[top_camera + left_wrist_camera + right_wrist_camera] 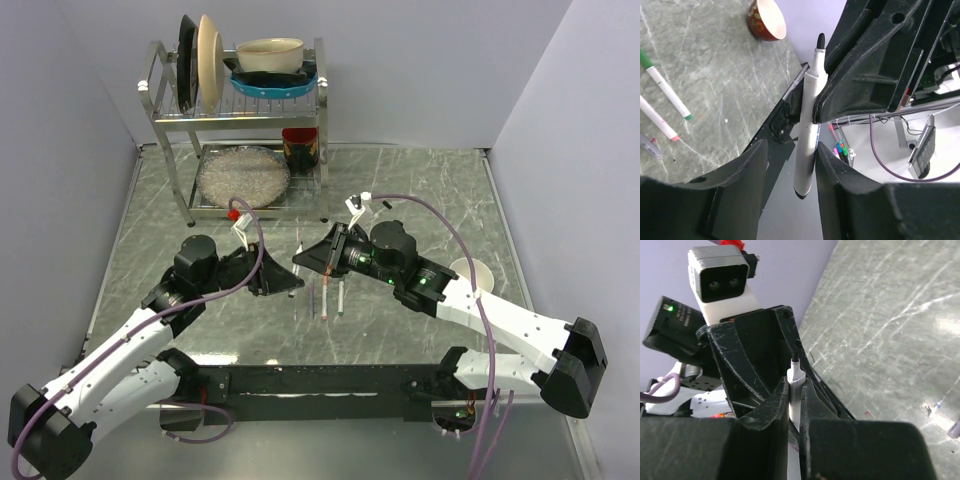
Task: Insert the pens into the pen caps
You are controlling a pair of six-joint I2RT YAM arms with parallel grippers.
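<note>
Handing over the uncapped black pen, probably.
My right claw clamps it; left claw gapes around it, should close next.

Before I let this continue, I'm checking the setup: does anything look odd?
The right gripper clamps a bare-tipped black pen that also sits between the fingers of the left gripper: two grippers on one pen looks odd.

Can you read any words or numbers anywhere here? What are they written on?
No text can be read in any view.
The pen has small blue print on its barrel: too blurred to read.
The red cup has gold marks: too small to tell if they are writing.
</note>
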